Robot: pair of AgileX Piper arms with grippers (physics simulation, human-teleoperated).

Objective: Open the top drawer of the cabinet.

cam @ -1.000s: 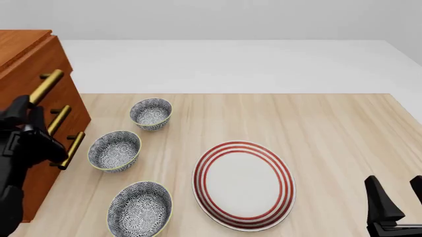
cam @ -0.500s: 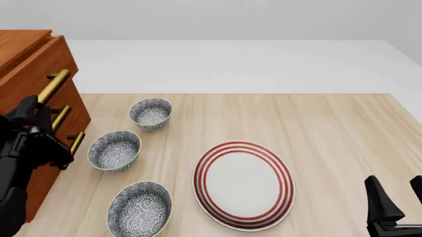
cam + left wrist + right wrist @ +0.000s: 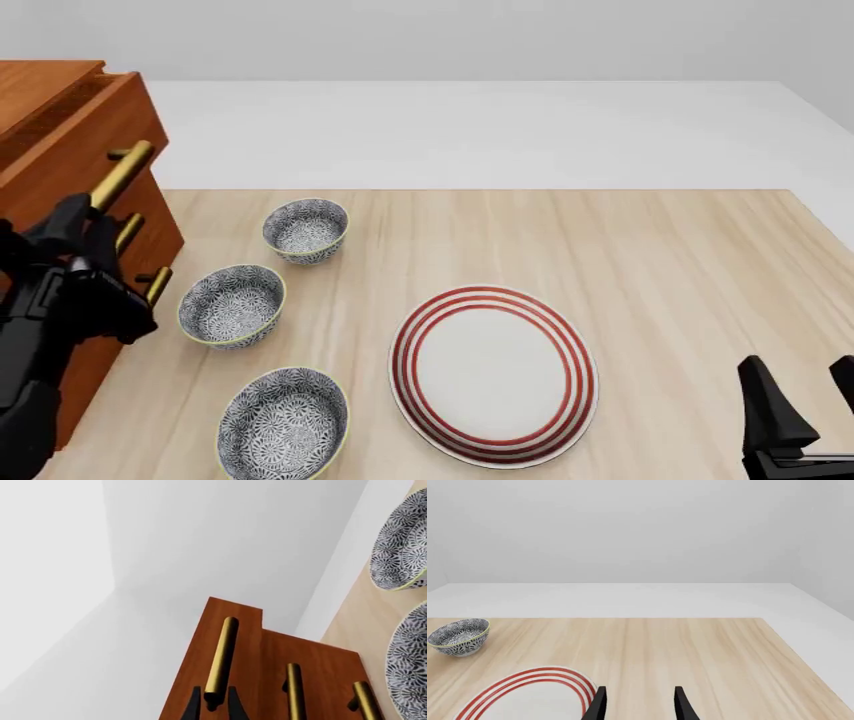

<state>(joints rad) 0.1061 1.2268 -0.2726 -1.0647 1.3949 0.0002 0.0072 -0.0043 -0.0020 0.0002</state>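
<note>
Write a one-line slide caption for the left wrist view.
Left gripper closed around the near end of the top drawer's brass handle, the top drawer standing proud of the cabinet, two patterned bowls alongside.

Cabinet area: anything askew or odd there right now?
Only the expected: the top drawer juts slightly proud of the two lower fronts, with the left gripper closed on its handle. Bowls and plate sit upright and intact.
</note>
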